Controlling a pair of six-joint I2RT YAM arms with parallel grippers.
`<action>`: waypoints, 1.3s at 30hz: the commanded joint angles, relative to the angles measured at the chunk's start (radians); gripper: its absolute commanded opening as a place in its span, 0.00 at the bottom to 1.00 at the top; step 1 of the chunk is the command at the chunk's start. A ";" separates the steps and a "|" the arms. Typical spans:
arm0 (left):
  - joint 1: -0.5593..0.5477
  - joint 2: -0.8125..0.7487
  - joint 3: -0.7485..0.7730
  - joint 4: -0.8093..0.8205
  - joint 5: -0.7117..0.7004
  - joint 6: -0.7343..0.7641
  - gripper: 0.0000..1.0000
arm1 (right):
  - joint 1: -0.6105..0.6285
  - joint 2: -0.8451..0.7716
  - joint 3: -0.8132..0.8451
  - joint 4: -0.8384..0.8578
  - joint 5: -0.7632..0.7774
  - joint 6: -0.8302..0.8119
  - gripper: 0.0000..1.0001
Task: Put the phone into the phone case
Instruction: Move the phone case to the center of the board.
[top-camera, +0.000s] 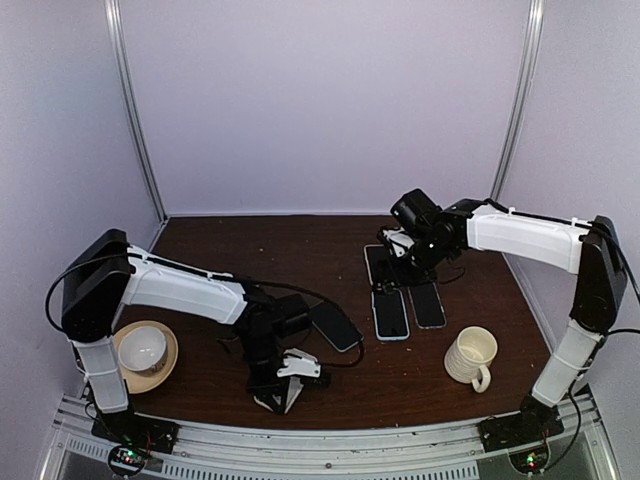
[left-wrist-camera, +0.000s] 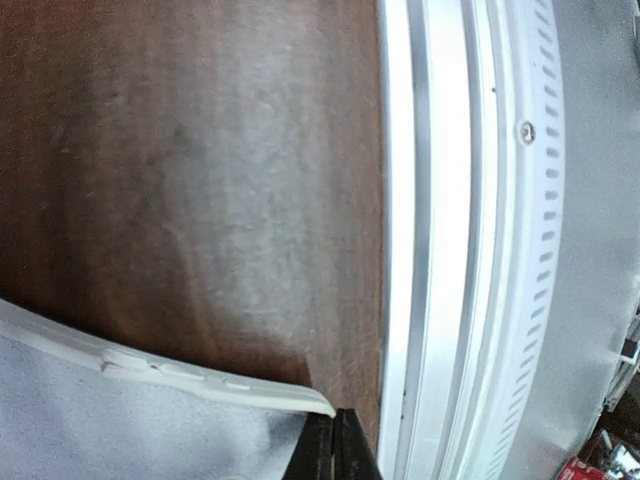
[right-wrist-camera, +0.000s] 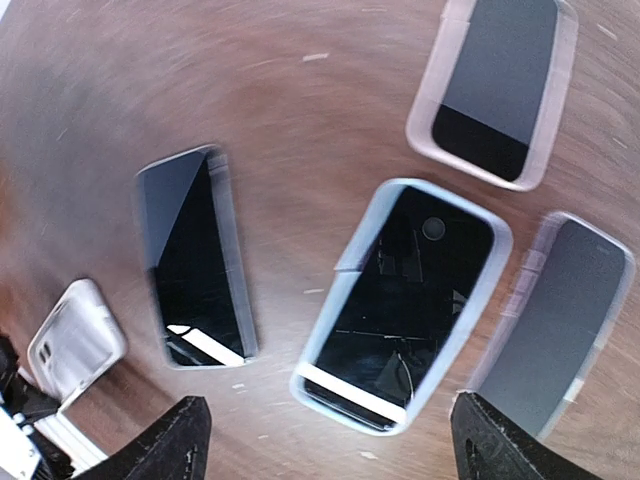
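In the top view a white phone case (top-camera: 291, 376) tilts up off the table near the front edge, with my left gripper (top-camera: 283, 386) at it. In the left wrist view the fingers (left-wrist-camera: 335, 447) are shut, and the case's rim (left-wrist-camera: 170, 372) ends right at their tips. A bare dark phone (top-camera: 336, 326) lies flat just beyond that case; it shows as the dark phone (right-wrist-camera: 195, 262) in the right wrist view. My right gripper (right-wrist-camera: 330, 445) hangs open above a phone in a pale blue case (right-wrist-camera: 402, 305), touching nothing.
Two more cased phones (right-wrist-camera: 495, 85) (right-wrist-camera: 556, 326) lie by the blue one. A bowl on a saucer (top-camera: 145, 351) sits front left, a ribbed cream mug (top-camera: 472, 357) front right. The table's metal front rail (left-wrist-camera: 450, 250) runs beside my left fingers.
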 joint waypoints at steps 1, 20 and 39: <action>-0.038 -0.009 0.016 -0.056 -0.033 0.055 0.00 | 0.108 0.048 0.073 0.007 -0.026 -0.076 0.87; 0.104 -0.478 -0.298 0.188 -0.271 -0.544 0.54 | 0.348 0.456 0.345 0.020 -0.138 -0.018 0.58; 0.102 -0.472 -0.401 0.329 -0.265 -0.622 0.75 | 0.408 0.395 0.135 0.139 -0.098 0.207 0.15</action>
